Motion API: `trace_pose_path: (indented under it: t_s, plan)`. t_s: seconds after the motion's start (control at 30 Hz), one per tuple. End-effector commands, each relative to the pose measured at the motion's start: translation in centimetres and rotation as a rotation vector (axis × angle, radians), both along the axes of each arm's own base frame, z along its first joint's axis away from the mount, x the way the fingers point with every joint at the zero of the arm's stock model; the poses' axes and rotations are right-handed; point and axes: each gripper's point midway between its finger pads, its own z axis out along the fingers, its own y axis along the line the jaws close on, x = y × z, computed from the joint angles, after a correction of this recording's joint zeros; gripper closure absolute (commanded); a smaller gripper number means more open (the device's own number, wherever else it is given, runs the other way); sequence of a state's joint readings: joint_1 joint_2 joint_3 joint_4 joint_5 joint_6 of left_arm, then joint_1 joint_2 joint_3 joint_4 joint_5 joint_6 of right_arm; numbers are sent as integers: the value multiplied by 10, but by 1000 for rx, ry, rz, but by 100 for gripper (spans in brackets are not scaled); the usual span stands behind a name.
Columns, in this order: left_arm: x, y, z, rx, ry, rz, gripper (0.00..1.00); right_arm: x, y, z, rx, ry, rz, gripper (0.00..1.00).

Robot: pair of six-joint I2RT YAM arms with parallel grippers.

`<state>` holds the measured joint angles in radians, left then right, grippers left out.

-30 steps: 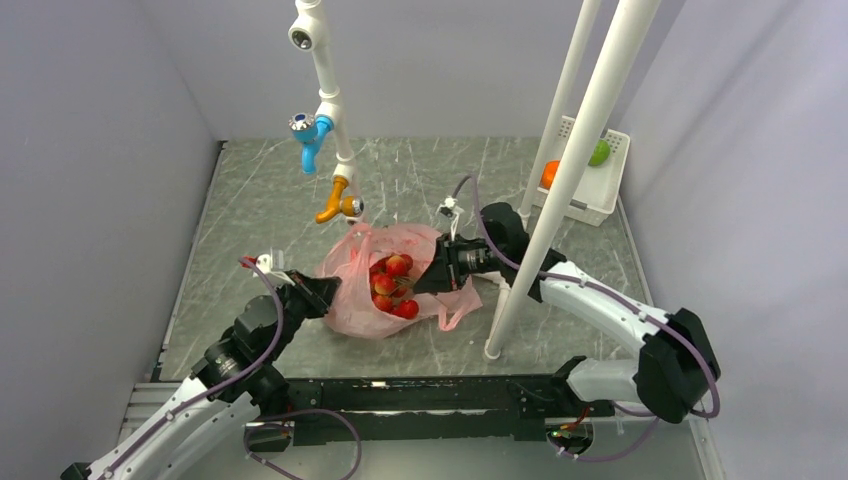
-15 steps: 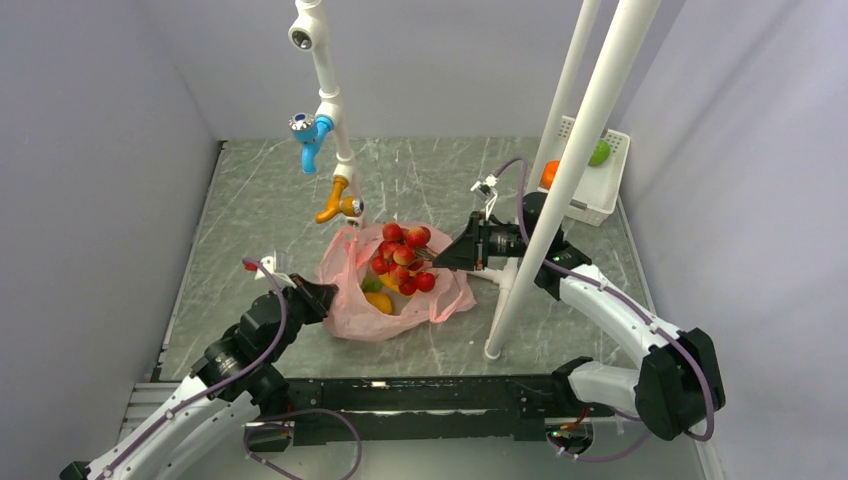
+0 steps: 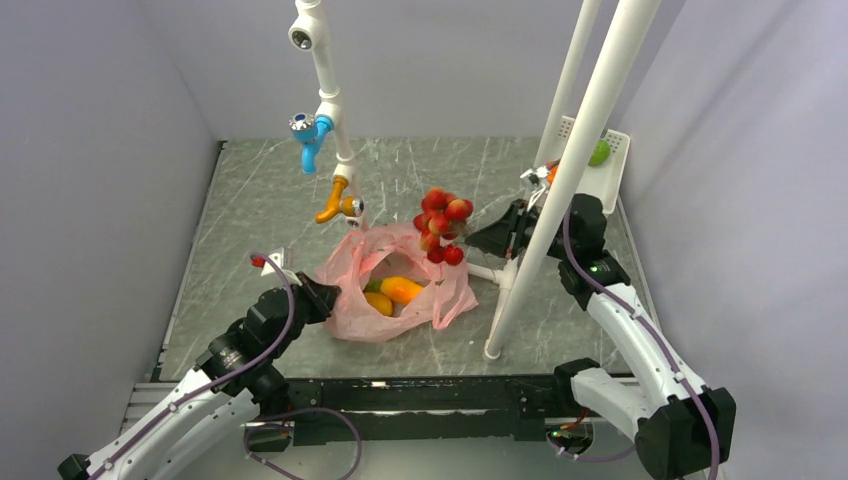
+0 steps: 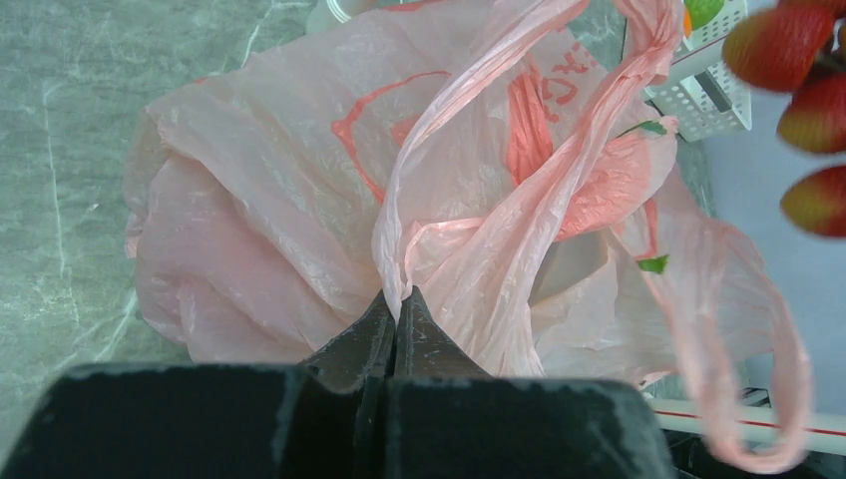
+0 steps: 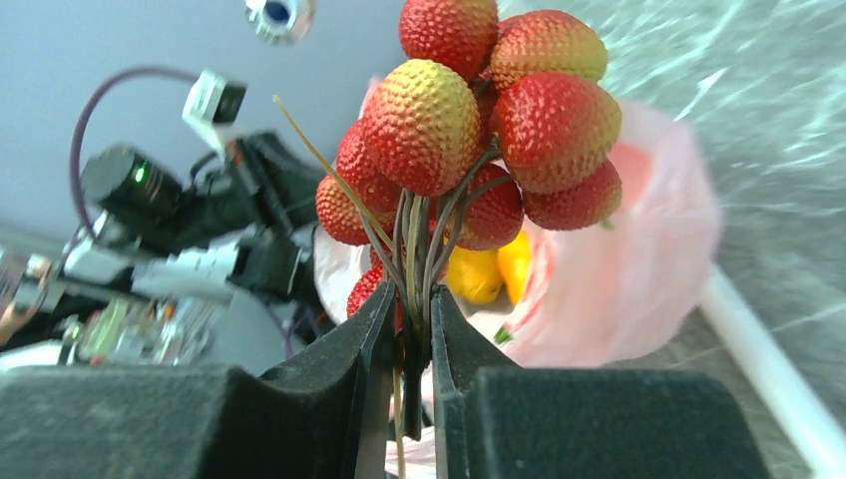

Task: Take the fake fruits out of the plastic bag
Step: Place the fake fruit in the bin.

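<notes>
Grey marbled tabletop (image 3: pixel 260 200) from above: translucent pink plastic bag (image 3: pixel 350 288) holds yellow-orange plastic fruits (image 3: pixel 398 290); bunch of small red plastic fruits (image 3: pixel 442 222) hangs above its rim. Left wrist: left gripper (image 4: pixel 397 309) pinches bag plastic. Right wrist: right gripper (image 5: pixel 411 329) clamps the bunch's stems; next, likely set it down outside.

1 bag (image 3: pixel 350 300), 1 red bunch (image 3: pixel 442 222).

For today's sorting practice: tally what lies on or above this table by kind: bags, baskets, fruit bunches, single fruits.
Pink plastic bag: 1
White basket: 1
Red fruit bunch: 1
Single fruits in view: 4, two in the bag, two in the basket
Total: 7
</notes>
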<state>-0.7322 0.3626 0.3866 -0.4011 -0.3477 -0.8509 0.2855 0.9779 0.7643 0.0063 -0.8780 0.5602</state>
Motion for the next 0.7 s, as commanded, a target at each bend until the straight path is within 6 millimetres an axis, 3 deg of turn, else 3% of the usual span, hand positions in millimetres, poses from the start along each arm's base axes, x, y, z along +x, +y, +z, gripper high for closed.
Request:
trace_pose_path:
  t_s: [0.0, 0.17, 0.3, 0.5, 0.67]
  plan:
    - [2, -5, 19, -20, -46, -28, 100, 35, -26, 39, 14, -64, -231, 100]
    - [0, -4, 19, -22, -45, -31, 100, 62, -58, 39, -57, -41, -435, 100]
    - [-2, -4, 19, -25, -51, -36, 100, 75, -97, 18, -196, 9, -653, 100]
    - [-3, -3, 21, -19, -60, -43, 100, 67, -158, -18, -394, 85, -934, 100]
    - [-2, -8, 23, -18, -65, -64, 100, 64, -196, -25, -467, 108, -1104, 100]
